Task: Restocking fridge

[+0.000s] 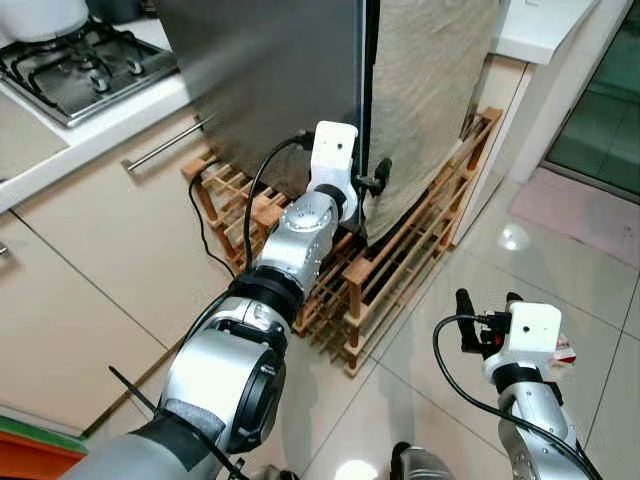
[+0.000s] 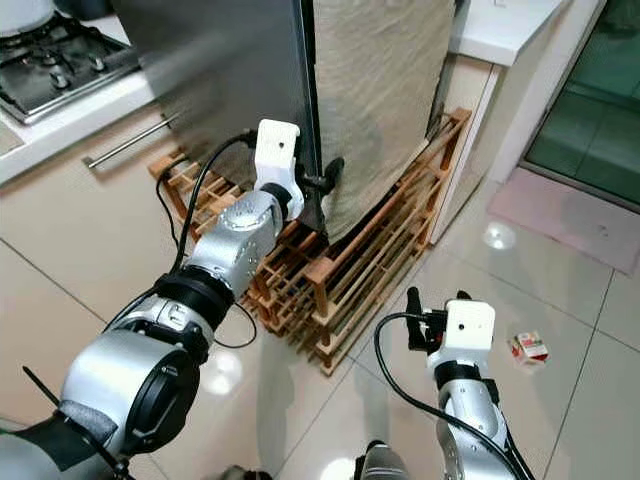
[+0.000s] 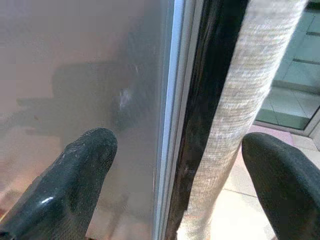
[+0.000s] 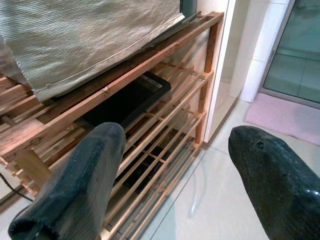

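The fridge's grey door (image 1: 270, 80) is closed, and a woven grey cloth (image 1: 430, 90) covers the fridge side to its right. My left gripper (image 1: 375, 183) is open at the door's right edge, low on the fridge. In the left wrist view one finger (image 3: 80, 170) is in front of the door face and the other finger (image 3: 280, 175) is past the cloth, with the door's edge (image 3: 172, 125) between them. My right gripper (image 1: 488, 300) is open and holds nothing, low over the tiled floor to the right of the rack.
The fridge stands on a wooden slatted rack (image 1: 390, 270) with a black tray (image 4: 127, 100) inside. A gas stove (image 1: 70, 60) and a drawer handle (image 1: 165, 145) are on the left. A small carton (image 2: 528, 347) lies on the floor; a pink mat (image 1: 590, 210) is at the right.
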Robot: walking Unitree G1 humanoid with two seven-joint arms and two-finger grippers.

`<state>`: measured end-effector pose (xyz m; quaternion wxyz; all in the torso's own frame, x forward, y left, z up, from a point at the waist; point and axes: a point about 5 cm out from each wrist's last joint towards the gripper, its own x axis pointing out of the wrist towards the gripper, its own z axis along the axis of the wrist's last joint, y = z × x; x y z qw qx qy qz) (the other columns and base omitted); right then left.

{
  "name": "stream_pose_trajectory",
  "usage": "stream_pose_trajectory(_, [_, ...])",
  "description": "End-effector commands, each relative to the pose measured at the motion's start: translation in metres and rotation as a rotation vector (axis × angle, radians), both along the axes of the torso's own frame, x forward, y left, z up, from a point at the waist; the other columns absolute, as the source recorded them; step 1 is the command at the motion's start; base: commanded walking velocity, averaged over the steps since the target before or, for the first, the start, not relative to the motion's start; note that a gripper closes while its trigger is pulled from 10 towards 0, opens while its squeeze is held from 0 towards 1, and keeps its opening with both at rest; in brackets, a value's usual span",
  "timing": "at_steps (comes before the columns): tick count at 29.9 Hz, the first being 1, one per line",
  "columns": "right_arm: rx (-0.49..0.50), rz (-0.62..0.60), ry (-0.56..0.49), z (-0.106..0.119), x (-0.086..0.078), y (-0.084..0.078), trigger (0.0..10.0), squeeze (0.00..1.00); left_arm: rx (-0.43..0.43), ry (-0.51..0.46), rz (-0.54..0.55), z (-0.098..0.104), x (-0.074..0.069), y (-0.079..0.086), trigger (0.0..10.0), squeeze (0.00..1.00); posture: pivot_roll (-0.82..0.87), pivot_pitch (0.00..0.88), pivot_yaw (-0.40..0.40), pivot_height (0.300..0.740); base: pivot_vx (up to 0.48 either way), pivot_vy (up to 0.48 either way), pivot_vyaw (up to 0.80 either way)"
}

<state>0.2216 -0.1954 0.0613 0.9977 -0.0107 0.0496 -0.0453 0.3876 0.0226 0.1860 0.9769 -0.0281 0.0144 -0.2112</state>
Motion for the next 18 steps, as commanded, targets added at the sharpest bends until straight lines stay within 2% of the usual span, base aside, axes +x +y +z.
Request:
stream_pose_trajectory(1, [-0.006,0.003,0.008,-0.002,0.002,0.001,10.0,0.0,0.01,-0.021,-0.015,0.001,-0.004,-0.004,10.0,0.0,-0.17,0.058,0.108,0.74,0.0,0.0,0.0])
stream_pose_trajectory(7, [-0.009,0.009,0.008,-0.003,0.005,0.001,10.0,0.0,0.005,-0.043,-0.06,0.002,-0.014,-0.012,10.0,0.0,-0.16,0.04,0.107,0.74,0.0,0.0,0.0])
stream_pose_trajectory(18, [-0.007,0.021,0.008,-0.006,0.011,0.004,10.0,0.0,0.001,-0.058,-0.122,0.005,-0.022,-0.024,10.0,0.0,-0.15,0.019,0.108,0.74,0.0,0.0,0.0])
